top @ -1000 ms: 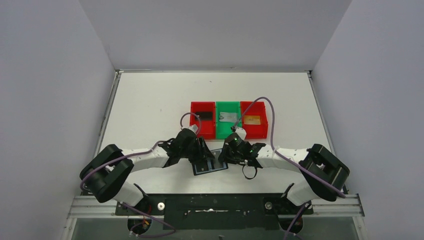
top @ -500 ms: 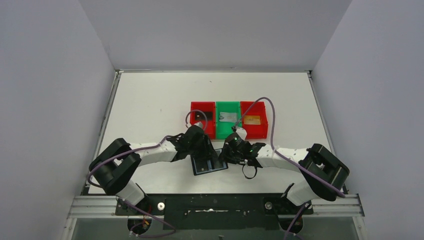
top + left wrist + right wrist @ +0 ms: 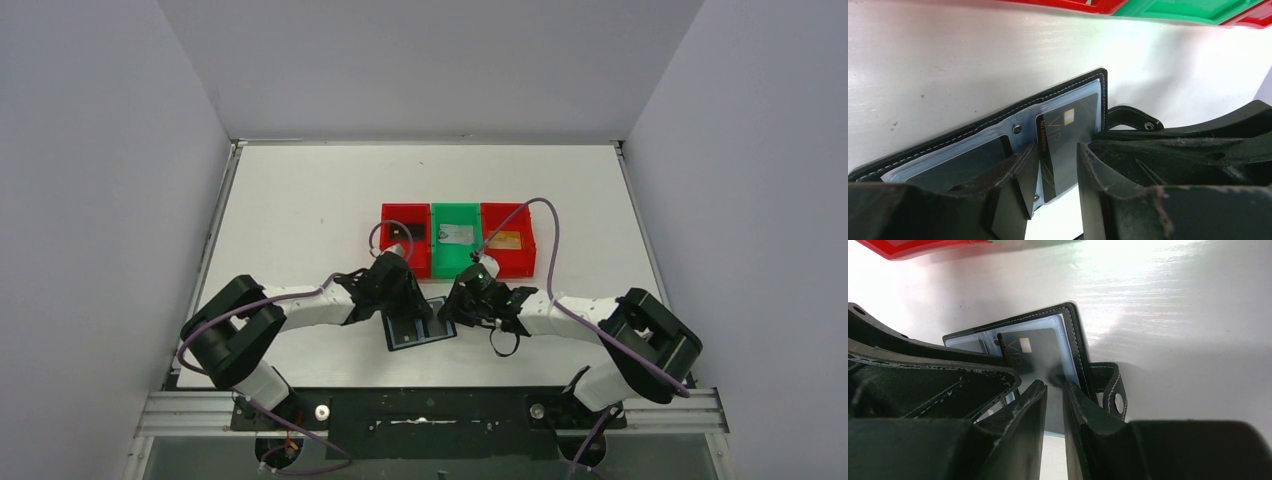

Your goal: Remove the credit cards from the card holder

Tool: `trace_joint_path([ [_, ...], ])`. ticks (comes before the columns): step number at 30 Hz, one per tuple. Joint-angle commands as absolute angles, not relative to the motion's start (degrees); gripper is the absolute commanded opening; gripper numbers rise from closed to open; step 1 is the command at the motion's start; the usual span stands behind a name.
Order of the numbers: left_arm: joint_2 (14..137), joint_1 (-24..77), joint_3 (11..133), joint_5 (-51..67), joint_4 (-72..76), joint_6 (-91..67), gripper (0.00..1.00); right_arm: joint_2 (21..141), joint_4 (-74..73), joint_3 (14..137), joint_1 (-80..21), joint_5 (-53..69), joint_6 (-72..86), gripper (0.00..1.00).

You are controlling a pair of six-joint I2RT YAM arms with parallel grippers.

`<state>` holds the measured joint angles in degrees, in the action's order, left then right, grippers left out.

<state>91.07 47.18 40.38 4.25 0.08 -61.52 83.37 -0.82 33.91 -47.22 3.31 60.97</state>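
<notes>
left gripper [image 3: 1055,150]: jaws apart, nothing clamped; dark card [image 3: 1068,125] shows in the gap.
right gripper [image 3: 1054,387]: jaws nearly together at the holder's right edge; grip cannot be told.
card holder [image 3: 415,328]: lies open, flat, toward the table [image 3: 300,200] near edge, midway across, before the bins [image 3: 457,238].
</notes>
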Motion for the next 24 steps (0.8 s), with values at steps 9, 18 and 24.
trace_joint_path([
  [9,92.0,47.9,32.7,7.0,13.7,-65.5,0.15,86.5,-0.1,31.1,-45.4,4.3,61.4,0.19],
  [18,91.6,47.9,31.2,8.9,18.2,-66.1,0.0,87.1,0.2,31.2,-45.2,4.8,61.4,0.19],
  [24,89.2,47.9,30.4,7.9,16.8,-65.1,0.0,86.7,0.0,31.2,-45.2,4.2,61.2,0.2],
])
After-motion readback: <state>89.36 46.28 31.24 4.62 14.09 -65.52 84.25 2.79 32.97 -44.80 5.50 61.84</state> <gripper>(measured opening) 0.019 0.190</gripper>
